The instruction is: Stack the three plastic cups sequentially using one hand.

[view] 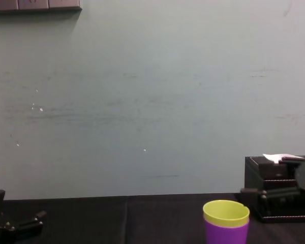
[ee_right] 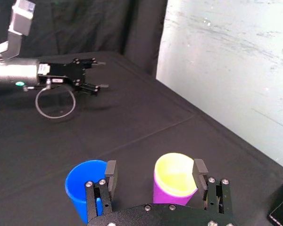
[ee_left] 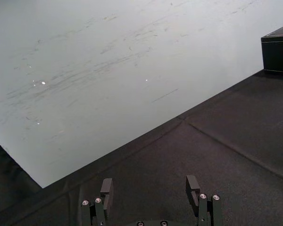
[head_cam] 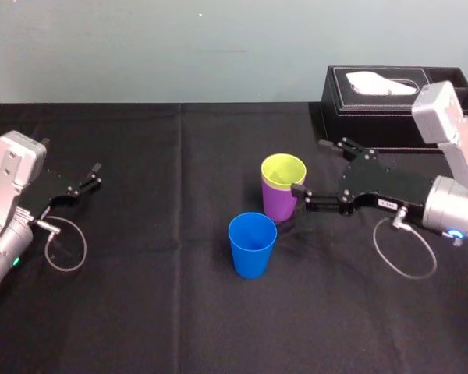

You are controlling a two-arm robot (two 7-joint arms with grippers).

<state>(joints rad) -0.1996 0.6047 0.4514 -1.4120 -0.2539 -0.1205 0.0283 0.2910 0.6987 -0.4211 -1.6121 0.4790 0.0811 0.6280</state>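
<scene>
A yellow-green cup [head_cam: 283, 170] sits nested inside a purple cup [head_cam: 278, 204] at the middle of the black table. In front of them and slightly to the left stands a blue cup [head_cam: 252, 245], upright and alone. My right gripper [head_cam: 310, 167] is open just to the right of the nested pair, with one fingertip [head_cam: 298, 189] close against the pair's side. In the right wrist view the nested yellow-green cup [ee_right: 174, 173] and the blue cup [ee_right: 84, 181] stand just ahead of the spread fingers [ee_right: 110, 173]. At the far left my left gripper [head_cam: 93, 175] rests open and holds nothing.
A black tissue box [head_cam: 398, 101] stands at the back right, behind the right arm. Loose cable loops hang by each wrist [head_cam: 405, 251]. A pale wall [view: 152, 101] closes off the back of the table. Bare black cloth [head_cam: 164, 234] lies between the cups and the left arm.
</scene>
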